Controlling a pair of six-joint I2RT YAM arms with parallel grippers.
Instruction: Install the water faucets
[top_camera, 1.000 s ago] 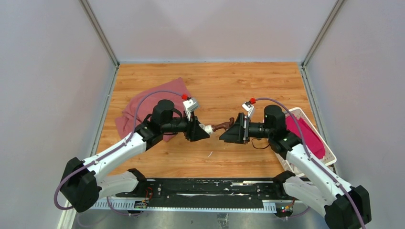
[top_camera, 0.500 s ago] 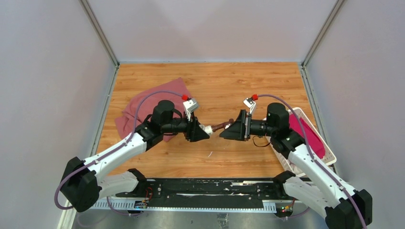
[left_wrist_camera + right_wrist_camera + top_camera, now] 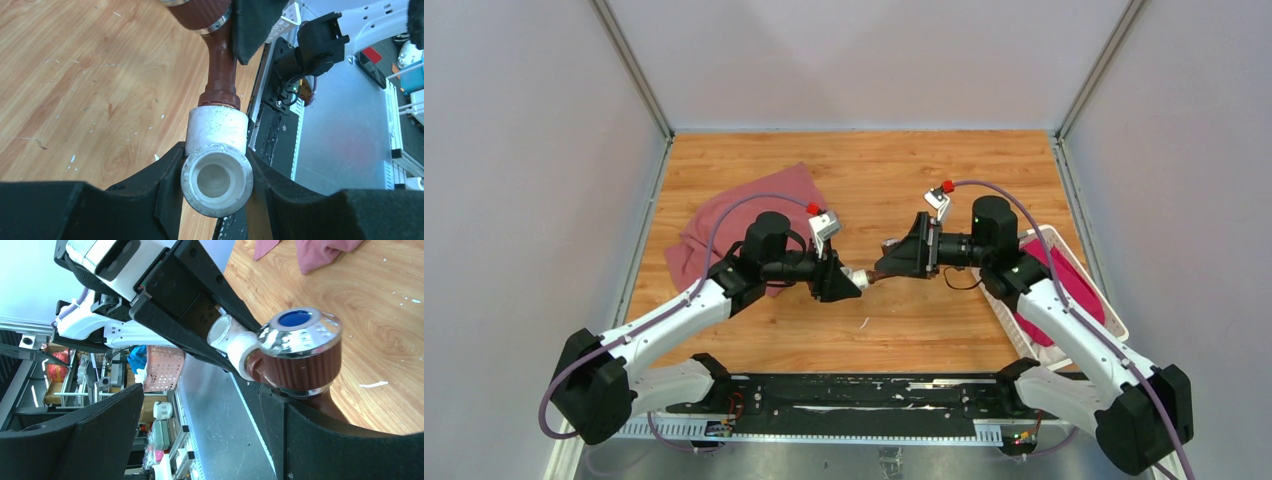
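The white pipe fitting (image 3: 855,280) is clamped in my left gripper (image 3: 842,284), held above the wooden table. In the left wrist view the fitting (image 3: 216,165) sits between both jaws, its open socket facing the camera. The reddish-brown faucet (image 3: 885,267) sticks out of the fitting toward my right gripper (image 3: 902,258). Its stem (image 3: 222,70) enters the fitting's far end. In the right wrist view the faucet's ribbed knob with a silvery cap (image 3: 301,352) lies against one finger (image 3: 330,440). The other finger (image 3: 75,440) stands far off, so my right gripper (image 3: 200,395) is open.
A pink-red cloth (image 3: 742,215) lies on the table behind my left arm. A white slatted basket (image 3: 1052,232) with a red cloth (image 3: 1064,285) stands at the right edge under my right arm. The black base rail (image 3: 864,395) runs along the near edge.
My right gripper has moved up. The faucet now points more toward the back. My left gripper has dropped slightly with the fitting.
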